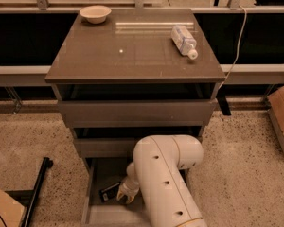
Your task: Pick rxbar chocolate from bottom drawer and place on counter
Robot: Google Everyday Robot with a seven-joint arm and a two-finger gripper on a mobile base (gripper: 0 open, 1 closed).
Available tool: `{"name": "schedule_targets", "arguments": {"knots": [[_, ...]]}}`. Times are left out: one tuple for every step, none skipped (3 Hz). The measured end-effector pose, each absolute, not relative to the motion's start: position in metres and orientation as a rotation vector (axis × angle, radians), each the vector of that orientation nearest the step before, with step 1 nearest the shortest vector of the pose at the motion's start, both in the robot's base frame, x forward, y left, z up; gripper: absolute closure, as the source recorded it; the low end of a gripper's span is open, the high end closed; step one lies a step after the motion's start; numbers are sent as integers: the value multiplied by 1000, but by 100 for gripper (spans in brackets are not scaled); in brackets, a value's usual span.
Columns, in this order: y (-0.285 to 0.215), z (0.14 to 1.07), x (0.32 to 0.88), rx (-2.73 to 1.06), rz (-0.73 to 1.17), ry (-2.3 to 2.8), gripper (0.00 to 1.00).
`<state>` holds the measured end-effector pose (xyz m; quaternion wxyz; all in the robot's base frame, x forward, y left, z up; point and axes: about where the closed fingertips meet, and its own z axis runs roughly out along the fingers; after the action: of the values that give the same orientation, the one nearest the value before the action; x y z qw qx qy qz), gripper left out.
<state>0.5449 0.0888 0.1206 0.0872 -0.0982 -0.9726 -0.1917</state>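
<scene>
The rxbar chocolate (110,191) lies flat on the floor of the bottom drawer (103,171), toward its left side. The pincer (125,197) is down at the bar's right end (wide or narrow, I cannot tell, nor whether it touches). The white arm (166,183) hides the drawer's right half. Above, the bench (132,56) carries a bowl (95,13) and a toppled clear bottle (184,40).

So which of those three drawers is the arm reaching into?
The bottom drawer, lowest and pulled out farthest; the end effector sits inside it beside the rxbar chocolate.
</scene>
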Motion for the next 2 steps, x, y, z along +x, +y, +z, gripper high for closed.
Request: {"name": "schedule_targets", "arguments": {"knots": [[85,107,544,-331,-566,-2871,83],[83,104,543,-351,-565,-2862,100]]}}
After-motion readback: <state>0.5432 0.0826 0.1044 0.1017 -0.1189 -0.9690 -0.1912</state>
